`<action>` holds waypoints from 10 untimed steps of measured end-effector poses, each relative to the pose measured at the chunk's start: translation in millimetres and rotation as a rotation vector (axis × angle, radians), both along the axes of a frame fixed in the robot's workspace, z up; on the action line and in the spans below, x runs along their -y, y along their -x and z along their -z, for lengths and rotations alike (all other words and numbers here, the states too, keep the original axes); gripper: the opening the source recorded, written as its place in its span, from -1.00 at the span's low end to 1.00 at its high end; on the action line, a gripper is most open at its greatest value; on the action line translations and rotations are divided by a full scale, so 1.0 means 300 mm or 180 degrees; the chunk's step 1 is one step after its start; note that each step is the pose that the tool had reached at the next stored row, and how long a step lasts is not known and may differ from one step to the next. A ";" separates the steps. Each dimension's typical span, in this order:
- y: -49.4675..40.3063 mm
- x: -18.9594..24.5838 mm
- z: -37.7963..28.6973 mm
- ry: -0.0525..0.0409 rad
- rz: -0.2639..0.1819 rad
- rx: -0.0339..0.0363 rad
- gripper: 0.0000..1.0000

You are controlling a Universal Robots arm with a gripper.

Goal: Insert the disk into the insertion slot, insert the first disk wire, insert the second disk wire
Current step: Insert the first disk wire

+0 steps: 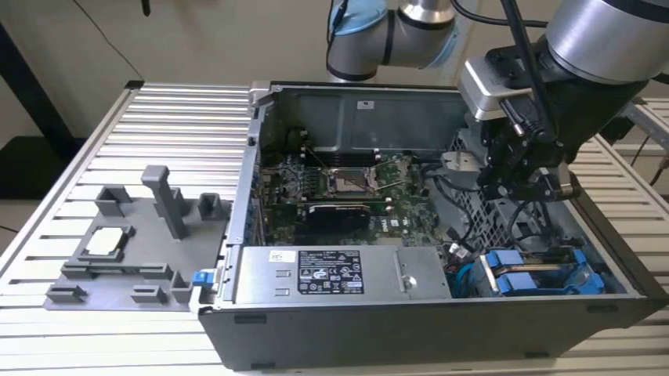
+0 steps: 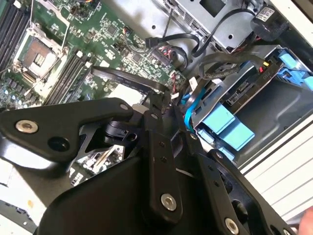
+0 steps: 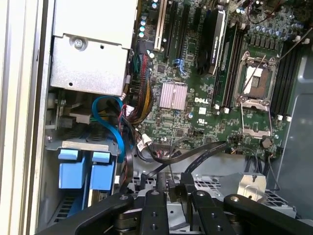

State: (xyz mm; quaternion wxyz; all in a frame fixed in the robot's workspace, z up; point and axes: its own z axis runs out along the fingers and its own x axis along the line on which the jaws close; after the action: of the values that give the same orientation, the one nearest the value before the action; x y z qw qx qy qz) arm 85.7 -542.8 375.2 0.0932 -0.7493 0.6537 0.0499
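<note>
Two blue carrier ends [image 3: 71, 169] [image 3: 101, 171] sit side by side in the grey sheet-metal drive cage [image 3: 83, 145], seen in the exterior view at the case's front right corner [image 1: 522, 276]. I cannot tell which one holds the disk. My gripper [image 1: 515, 194] hangs inside the case, above and behind the cage. In both wrist views its fingers are closing on the end of a flat black wire [image 3: 205, 152] that runs back over the motherboard; the gripper [image 3: 173, 187] [image 2: 159, 105] is apart from the cage. A blue wire [image 3: 111, 125] curves down to the carriers.
The open computer case lies on a slatted table [image 1: 178, 125]. A grey labelled power-supply box [image 1: 334, 272] fills the front, with the motherboard [image 1: 345, 184] behind it. A grey fixture plate [image 1: 125, 251] stands at the exterior view's left. Loose black cables crowd the area around the cage.
</note>
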 end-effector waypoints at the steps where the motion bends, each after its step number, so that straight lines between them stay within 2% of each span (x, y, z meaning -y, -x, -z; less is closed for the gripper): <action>1: 0.000 0.000 0.000 0.0000 0.0000 0.0000 -0.51; 2: 0.000 0.000 0.000 0.0000 0.0000 0.0000 -0.51; 3: 0.000 0.000 0.000 0.0000 0.0000 0.0000 -0.65; 10: 0.000 0.000 0.000 0.0000 0.0000 0.0000 -0.68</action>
State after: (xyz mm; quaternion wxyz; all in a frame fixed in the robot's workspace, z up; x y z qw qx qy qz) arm 85.7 -542.8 375.2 0.0932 -0.7493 0.6537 0.0499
